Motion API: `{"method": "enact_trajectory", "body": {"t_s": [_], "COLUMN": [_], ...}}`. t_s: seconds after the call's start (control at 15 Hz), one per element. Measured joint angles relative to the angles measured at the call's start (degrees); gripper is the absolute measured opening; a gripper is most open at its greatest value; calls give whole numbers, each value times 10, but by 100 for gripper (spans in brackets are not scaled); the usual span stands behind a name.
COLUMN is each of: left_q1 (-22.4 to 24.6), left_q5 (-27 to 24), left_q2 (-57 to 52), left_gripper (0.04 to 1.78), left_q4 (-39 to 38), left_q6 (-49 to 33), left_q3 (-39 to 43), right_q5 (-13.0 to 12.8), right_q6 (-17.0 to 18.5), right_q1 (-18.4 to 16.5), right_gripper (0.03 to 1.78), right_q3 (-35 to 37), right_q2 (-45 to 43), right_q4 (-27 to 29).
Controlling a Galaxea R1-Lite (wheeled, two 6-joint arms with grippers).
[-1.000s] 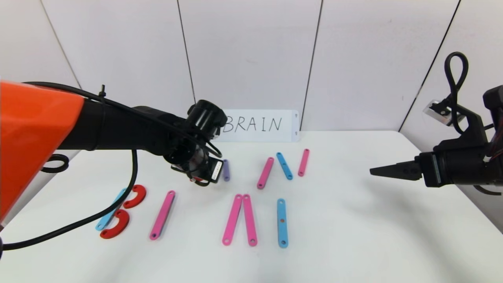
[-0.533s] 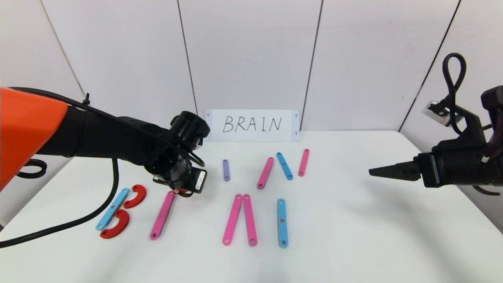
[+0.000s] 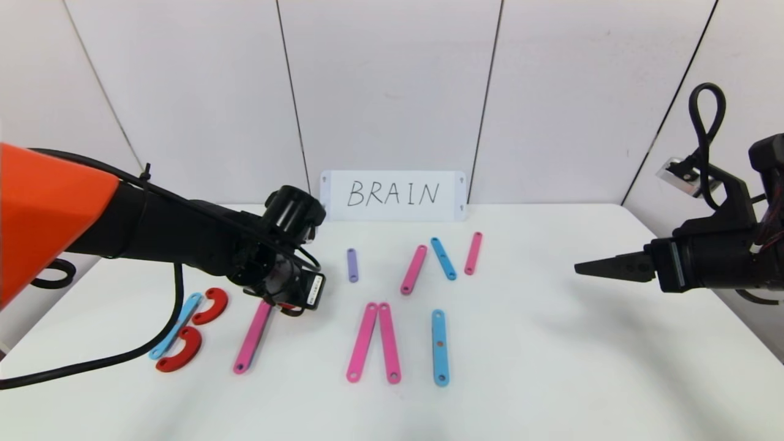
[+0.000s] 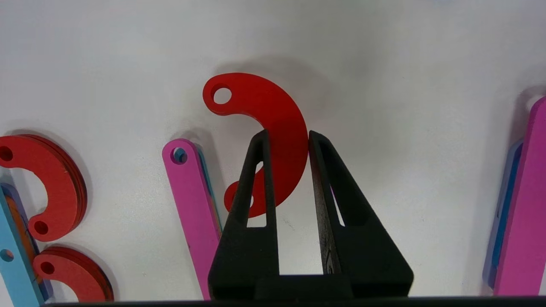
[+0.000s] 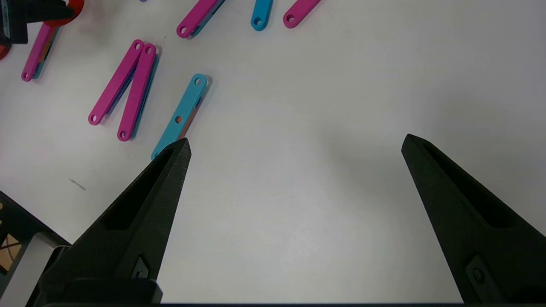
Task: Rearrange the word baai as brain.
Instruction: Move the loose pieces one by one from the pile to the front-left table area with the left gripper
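Against the back wall: white card reads "BRAIN" in black handwriting. Left gripper is clamped on a red curve, over the top end of a pink bar on the table. Left of it, a blue bar with two red curves touching it forms a B. Mid-table: two pink bars meeting at the top, and a blue bar with holes. Behind: a purple bar and an N shape. Right gripper hovers at the table's right side, fingers wide apart, holding nothing.
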Motion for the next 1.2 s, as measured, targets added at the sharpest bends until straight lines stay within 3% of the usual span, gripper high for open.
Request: {"method": "enact_trajectory", "body": {"t_s": [0.93, 1.07, 1.2], "left_q1": [7, 7, 7], "left_q5": [-18, -17, -17], "left_q2": [7, 9, 10], "left_gripper": [32, 44, 68], "left_q4": [-10, -18, -21], "left_q6": [0, 0, 0], "left_q3": [22, 23, 23], "right_q5": [-2, -1, -1], "right_q6": [0, 0, 0], "right_q1": [3, 3, 3], "right_gripper": [173, 173, 173], "right_q3": [2, 2, 2], "right_q2": [1, 1, 1], "right_q4": [0, 0, 0]}}
